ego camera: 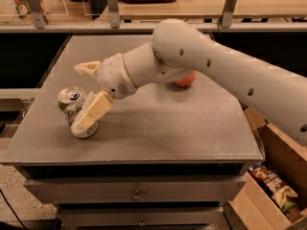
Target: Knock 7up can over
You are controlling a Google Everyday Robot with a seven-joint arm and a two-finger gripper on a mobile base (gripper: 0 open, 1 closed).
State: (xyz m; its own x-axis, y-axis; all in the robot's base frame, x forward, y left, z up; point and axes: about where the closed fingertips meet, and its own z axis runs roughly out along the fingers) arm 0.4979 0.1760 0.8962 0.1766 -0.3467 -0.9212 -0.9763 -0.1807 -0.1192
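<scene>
The 7up can (70, 104) stands near the left edge of the grey table (158, 128), toward the near side, and it is upright. The gripper (80, 97) is right at it with its two fingers spread wide apart and holding nothing. The lower finger (94, 111) lies against the can's right flank, while the other points off to the far left above the can.

To finish the job well, I'd say the push should go leftward and land high on the can, near the rim, where it topples easily (a low shove would likely just slide it along the top). The edge is close, so a short, firm nudge seems wiser than a long sweep. The orange fruit (185, 81) behind the arm sits well apart and out of the way.
</scene>
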